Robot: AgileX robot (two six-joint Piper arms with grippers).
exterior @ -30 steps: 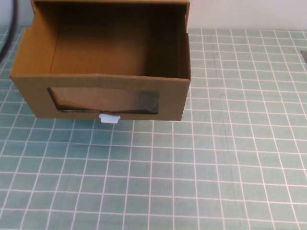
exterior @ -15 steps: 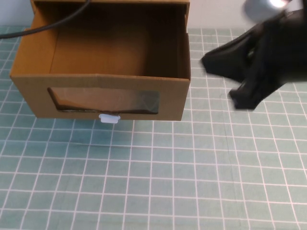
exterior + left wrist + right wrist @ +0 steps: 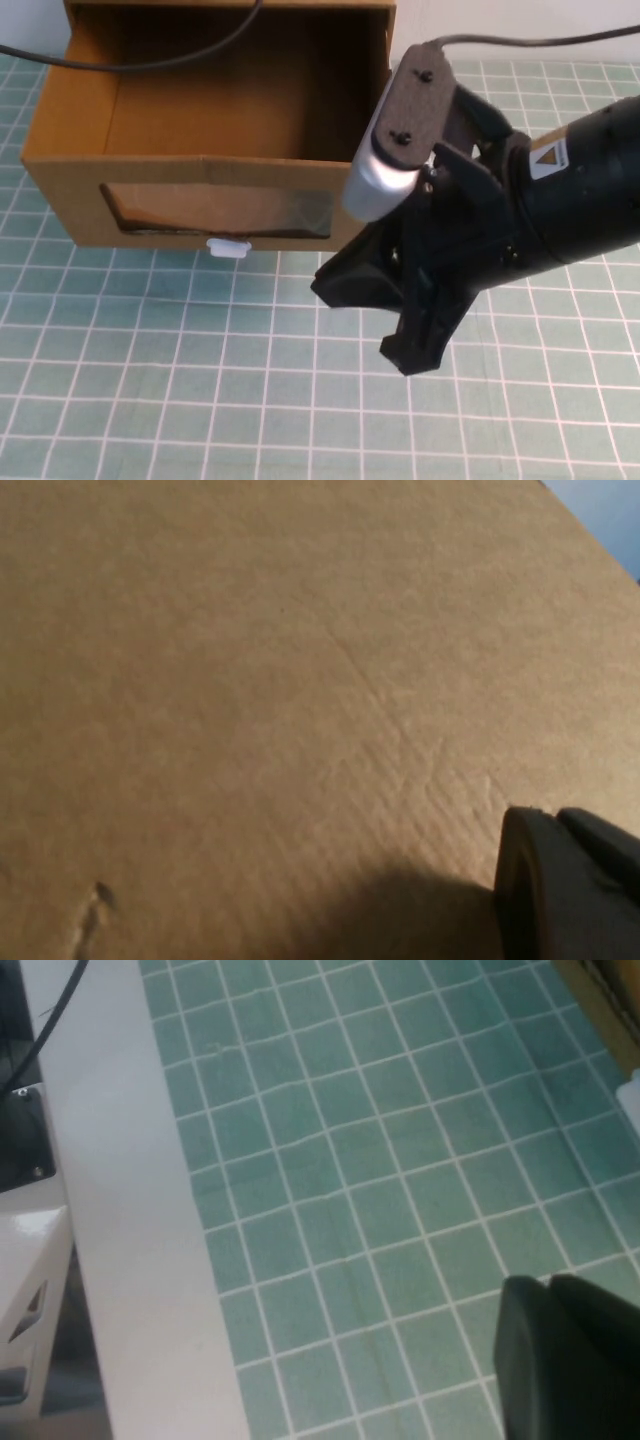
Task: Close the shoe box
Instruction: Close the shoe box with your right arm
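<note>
**A:** Where does the shoe box [image 3: 215, 130] sit?

**B:** At the far left of the table [image 3: 200, 400] in the high view, with its drawer drawn out toward the robot. The drawer's top is open, so the brown inside shows. Its front wall carries the clear window [image 3: 218, 212], and the small white pull tab [image 3: 228, 247] hangs just below that, at the wall's lower edge.

**A:** And the right pincer [image 3: 385, 315]?

**B:** It hangs over the green grid just in front of the drawer's front right corner, near that corner. From this angle I cannot say whether it touches the cardboard. Its two dark fingers [image 3: 425, 335] are closed together, with nothing between them.

**A:** Any open room around the box?

**B:** The grid in front of the drawer, left of the pincer, lies bare up to the near edge of the high view. To the right of the box the arm's body covers much of the surface. The right wrist view shows bare green squares running to the table's pale border.

**A:** The left pincer [image 3: 570, 885]?

**B:** Only a dark piece of it shows in the left wrist view, close against a plain cardboard face of the box; I cannot tell whether it is open or closed. A black cable [image 3: 150, 60] crosses above the drawer's far left corner.
</note>
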